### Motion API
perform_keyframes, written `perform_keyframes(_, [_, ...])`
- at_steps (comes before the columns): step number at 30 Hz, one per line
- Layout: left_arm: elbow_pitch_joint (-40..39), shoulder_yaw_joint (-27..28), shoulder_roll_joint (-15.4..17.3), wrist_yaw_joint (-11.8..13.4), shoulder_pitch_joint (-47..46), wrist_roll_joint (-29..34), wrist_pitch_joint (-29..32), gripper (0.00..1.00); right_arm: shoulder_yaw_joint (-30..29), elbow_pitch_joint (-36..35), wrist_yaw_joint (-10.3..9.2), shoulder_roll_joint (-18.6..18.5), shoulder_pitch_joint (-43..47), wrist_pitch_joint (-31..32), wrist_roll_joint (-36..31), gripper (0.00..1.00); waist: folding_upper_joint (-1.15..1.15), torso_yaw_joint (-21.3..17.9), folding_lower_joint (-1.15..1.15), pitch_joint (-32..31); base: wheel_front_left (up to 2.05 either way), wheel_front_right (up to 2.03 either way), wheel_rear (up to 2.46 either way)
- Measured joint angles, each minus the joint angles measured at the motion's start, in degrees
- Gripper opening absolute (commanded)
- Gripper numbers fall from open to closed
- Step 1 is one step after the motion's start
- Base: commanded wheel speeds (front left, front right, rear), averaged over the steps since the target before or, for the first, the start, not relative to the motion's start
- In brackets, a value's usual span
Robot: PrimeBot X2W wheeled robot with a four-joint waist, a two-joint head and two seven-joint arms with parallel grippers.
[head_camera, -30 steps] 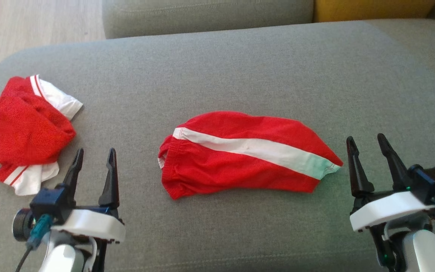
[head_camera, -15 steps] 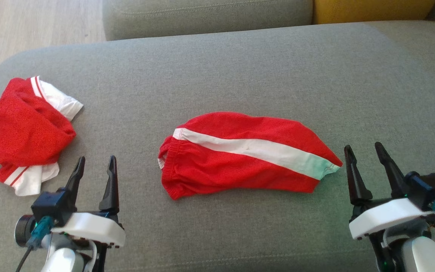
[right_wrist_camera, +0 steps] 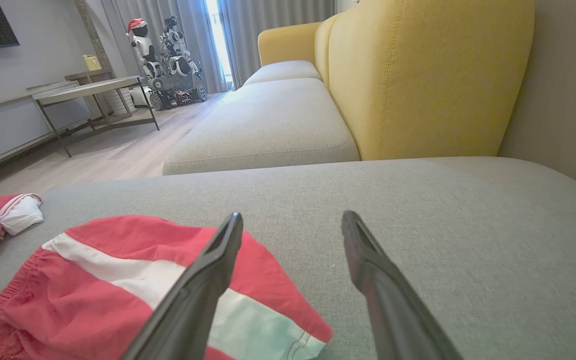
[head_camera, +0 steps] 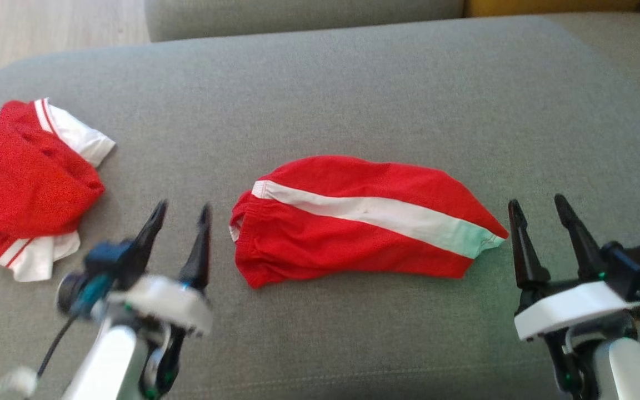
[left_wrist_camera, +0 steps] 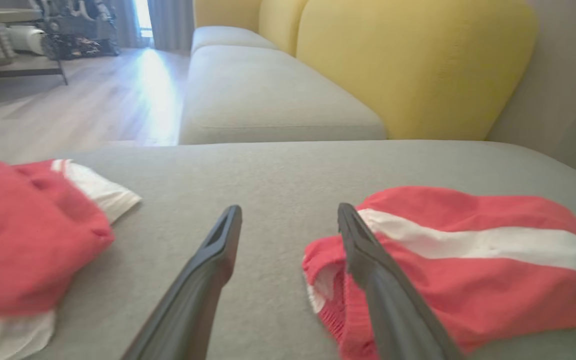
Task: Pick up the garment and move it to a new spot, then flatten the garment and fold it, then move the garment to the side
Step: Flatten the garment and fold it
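Head view: where are the red mesh shorts with the white diagonal stripe point(head_camera: 364, 222) lying?

>> Lying folded flat mid-cushion on the grey fabric sofa seat point(head_camera: 353, 94), between both grippers.

Jaws?

>> Left gripper point(head_camera: 184, 205) is sitting just beside the waistband end, fingers spread, gripping nothing, and showing blurred. Right gripper point(head_camera: 536, 200) is sitting near the striped leg end, also spread and empty.

Anything else?

>> Crumpled red-and-white garment point(head_camera: 25, 178) is lying well off to the left.

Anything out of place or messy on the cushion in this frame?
Only the crumpled garment at the left end of the cushion: it lies bunched in a heap with white trim sticking out. The shorts in the middle lie flat, slightly wrinkled. Nothing looks spilled or damaged.
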Motion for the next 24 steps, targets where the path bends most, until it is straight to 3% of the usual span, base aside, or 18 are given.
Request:
perform_keyframes(6, [5.0, -3.5, -2.5, -3.9, -10.8, -1.5, 7.4, 1.00, 0.7, -0.6, 0.00, 0.0, -2.3, -0.1, 0.0, 1.00, 0.00, -1.3, 0.00, 3.0, 0.00, 0.00, 0.00])
perform_keyframes(11, [11.3, -4.0, -2.6, -5.8, -14.8, -3.4, 12.5, 1.00, 1.3, -0.2, 0.00, 0.0, -2.5, -0.1, 0.1, 1.00, 0.00, -3.3, 0.00, 4.9, 0.00, 0.00, 0.00])
perform_keyframes(16, [13.6, -3.8, -2.7, -7.2, -15.3, -5.8, 14.6, 1.00, 1.2, 0.6, 0.00, 0.0, -2.5, -0.7, 0.5, 1.00, 0.00, -4.7, 0.00, 5.8, 0.00, 0.00, 0.00])
perform_keyframes(24, [14.0, -3.9, -2.5, -7.3, -15.5, -6.6, 15.7, 1.00, 1.3, 1.4, 0.00, 0.1, -2.9, -1.4, 0.5, 1.00, 0.00, -5.4, 0.00, 6.5, 0.00, 0.00, 0.00])
